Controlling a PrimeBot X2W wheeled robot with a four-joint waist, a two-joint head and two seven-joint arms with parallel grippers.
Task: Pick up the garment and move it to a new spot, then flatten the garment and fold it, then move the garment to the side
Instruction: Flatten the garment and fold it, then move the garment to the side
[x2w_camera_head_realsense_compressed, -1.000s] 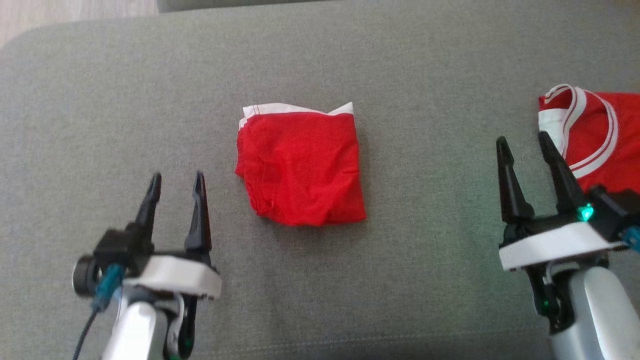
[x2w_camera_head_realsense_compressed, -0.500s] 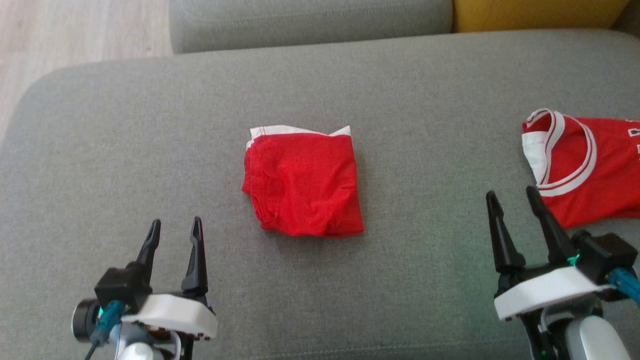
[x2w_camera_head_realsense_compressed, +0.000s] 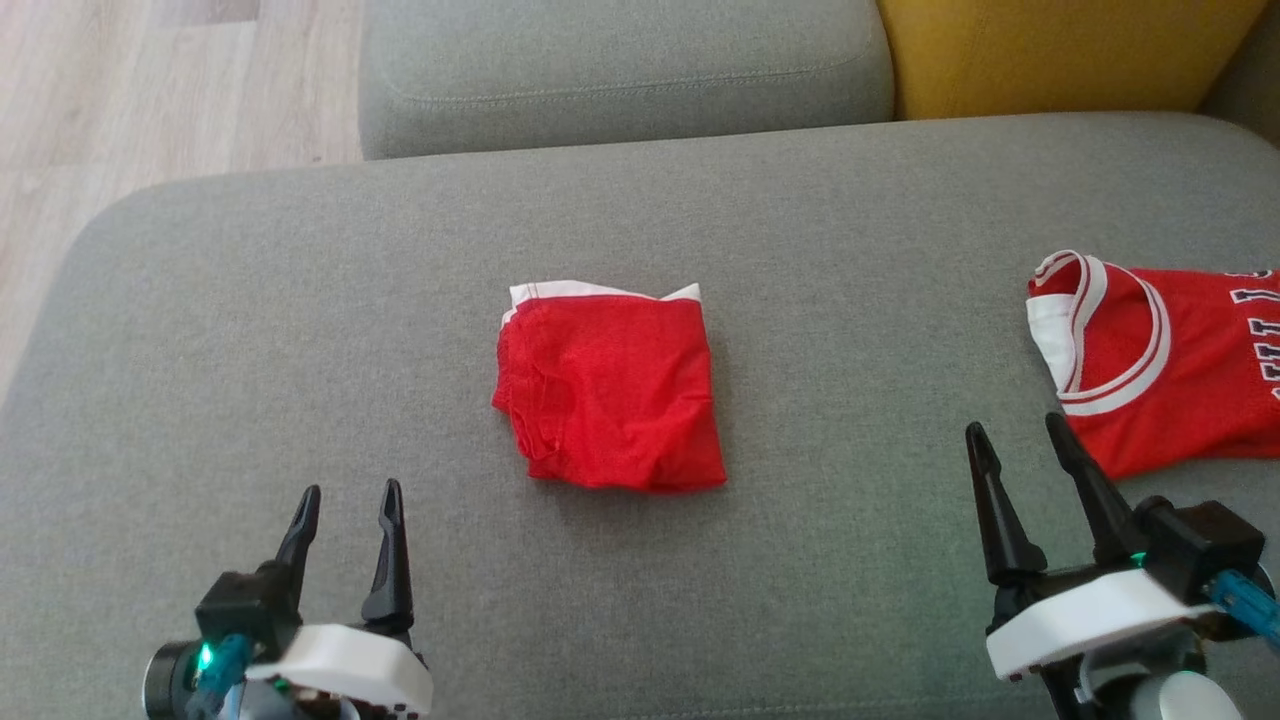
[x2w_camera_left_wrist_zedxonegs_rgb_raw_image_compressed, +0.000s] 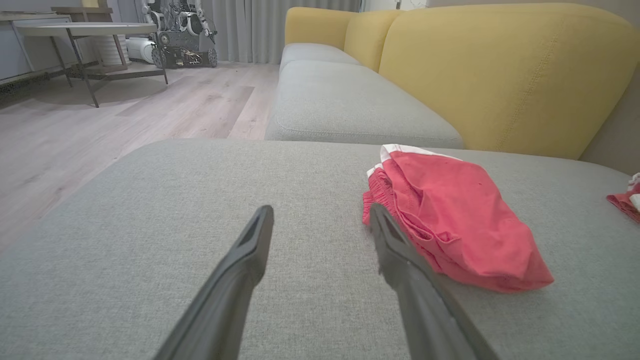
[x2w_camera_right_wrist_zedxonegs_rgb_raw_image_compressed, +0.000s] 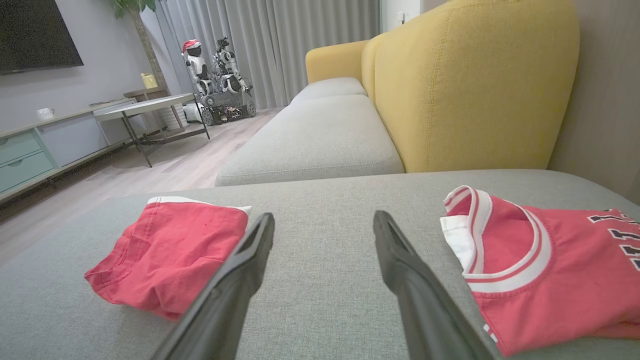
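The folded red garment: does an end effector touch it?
No, the folded red garment lies free on the cushion, apart from the left end effector and right end effector.

Dark letters on the red jersey (x2w_camera_head_realsense_compressed: 1180, 400), cut off, unreadable

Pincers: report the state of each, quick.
Left pincer: open, holding nothing.
Right pincer: open, holding nothing.
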